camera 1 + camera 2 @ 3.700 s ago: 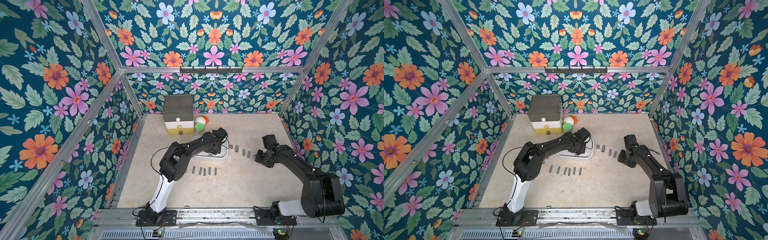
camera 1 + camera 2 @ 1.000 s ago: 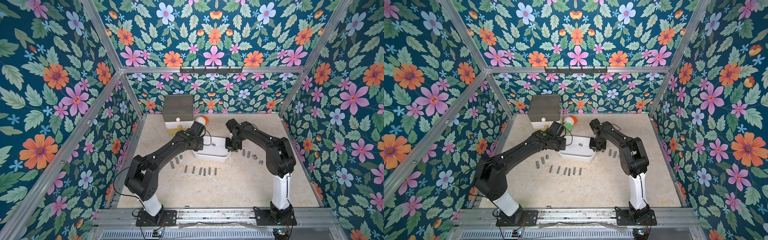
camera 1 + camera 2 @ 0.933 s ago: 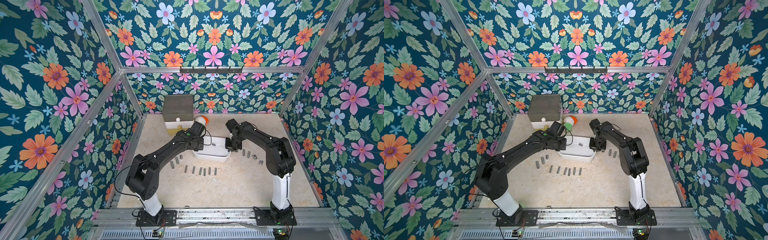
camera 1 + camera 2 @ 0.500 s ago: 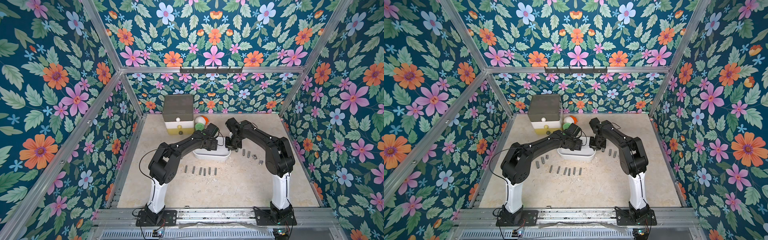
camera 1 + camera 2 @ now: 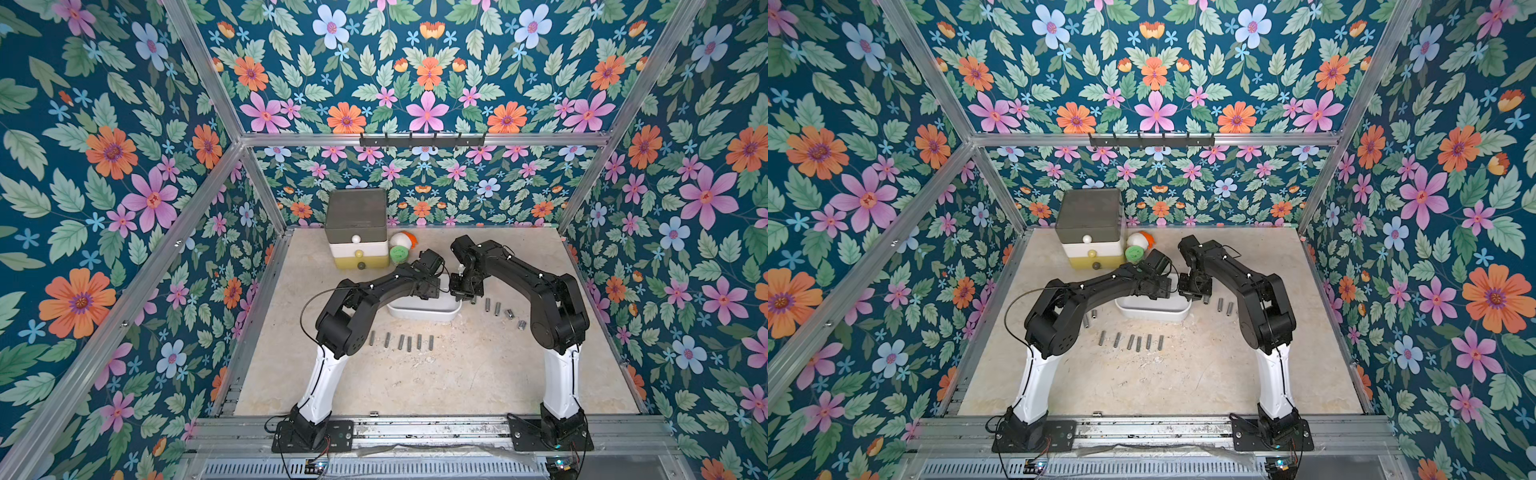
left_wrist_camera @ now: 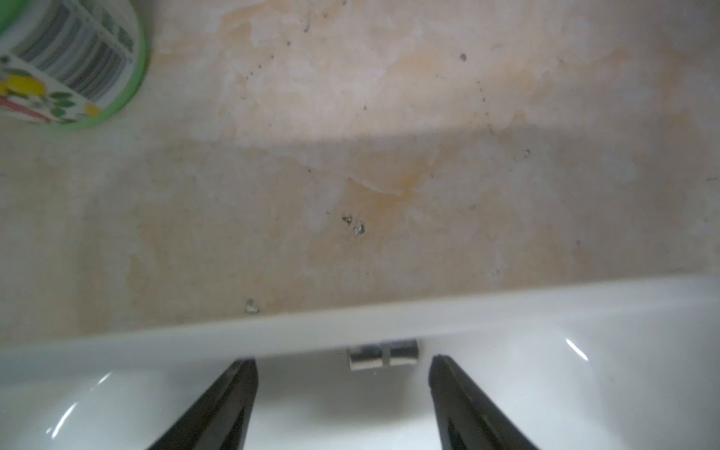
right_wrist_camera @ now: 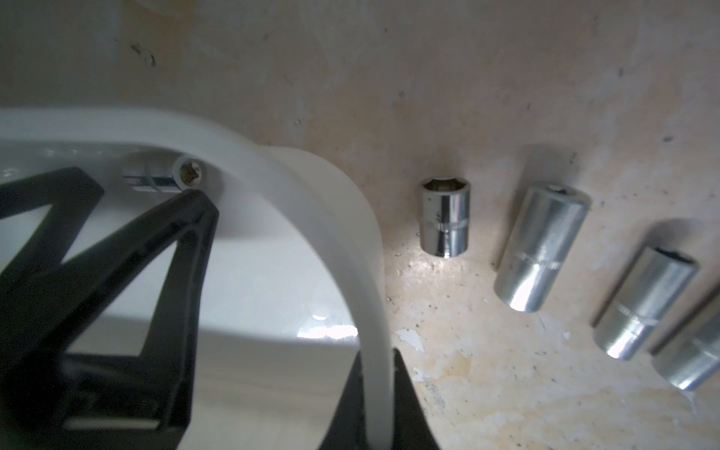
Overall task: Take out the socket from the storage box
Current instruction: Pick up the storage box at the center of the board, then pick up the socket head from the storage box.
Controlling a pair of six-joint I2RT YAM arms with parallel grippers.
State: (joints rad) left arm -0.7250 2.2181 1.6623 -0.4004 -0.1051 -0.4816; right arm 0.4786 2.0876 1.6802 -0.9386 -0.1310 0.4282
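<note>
The storage box point(image 5: 424, 311) point(image 5: 1152, 311), a shallow white tub, sits mid-table. One small chrome socket point(image 6: 383, 354) point(image 7: 163, 177) lies inside it against the far wall. My left gripper point(image 6: 343, 364) point(image 5: 432, 291) reaches down into the box, open, its black fingers point(image 7: 187, 218) on either side of the socket and just short of it, touching nothing. At the box's right end my right gripper point(image 7: 377, 362) point(image 5: 461, 291) is shut on the box wall point(image 7: 350, 218).
Several chrome sockets point(image 5: 401, 340) lie in a row in front of the box, and more sockets point(image 5: 498, 309) point(image 7: 541, 249) lie right of it. A stacked drawer tower point(image 5: 357, 228) and a green-lidded tub point(image 5: 399, 253) point(image 6: 70, 58) stand behind.
My left arm has moved only a little at the box, and its jaws have opened wider. The right gripper has closed on the box wall.
</note>
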